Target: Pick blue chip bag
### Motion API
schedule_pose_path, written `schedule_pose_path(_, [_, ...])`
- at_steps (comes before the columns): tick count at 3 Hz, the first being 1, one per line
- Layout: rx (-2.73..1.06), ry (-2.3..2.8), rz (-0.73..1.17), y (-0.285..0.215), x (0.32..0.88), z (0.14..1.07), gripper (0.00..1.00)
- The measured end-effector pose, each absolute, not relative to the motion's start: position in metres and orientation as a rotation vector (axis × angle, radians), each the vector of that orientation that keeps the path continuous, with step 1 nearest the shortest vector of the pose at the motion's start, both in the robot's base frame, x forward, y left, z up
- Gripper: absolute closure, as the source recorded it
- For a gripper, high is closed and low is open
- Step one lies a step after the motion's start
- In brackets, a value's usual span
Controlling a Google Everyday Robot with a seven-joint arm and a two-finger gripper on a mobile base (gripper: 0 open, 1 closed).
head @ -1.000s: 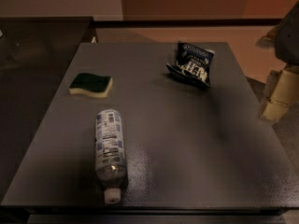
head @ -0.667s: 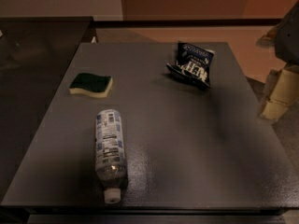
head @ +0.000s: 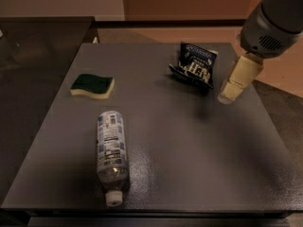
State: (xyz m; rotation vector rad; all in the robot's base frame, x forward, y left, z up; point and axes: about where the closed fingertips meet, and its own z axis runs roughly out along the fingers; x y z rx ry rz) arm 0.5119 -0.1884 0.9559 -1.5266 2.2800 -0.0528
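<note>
The blue chip bag (head: 194,64) is a crumpled dark navy foil bag with white lettering. It lies on the far right part of the dark grey table (head: 189,145). My gripper (head: 235,82) hangs from the grey arm at the upper right. Its cream-coloured fingers (head: 239,77) point down and left, just right of the bag and above the table. It holds nothing.
A clear plastic bottle (head: 112,153) with a blue-white label lies near the front left, cap toward me. A green and yellow sponge (head: 93,85) lies at the left. A dark counter (head: 38,46) adjoins the table at the far left.
My arm and gripper have moved left from the right edge of the view to right beside the chip bag. The objects on the table have not moved.
</note>
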Motion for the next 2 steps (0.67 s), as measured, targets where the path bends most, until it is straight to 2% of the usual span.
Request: schedule_pose_path(2, [-1.275, 2.344, 0.003, -0.182, 0.575, 0.92, 0.0])
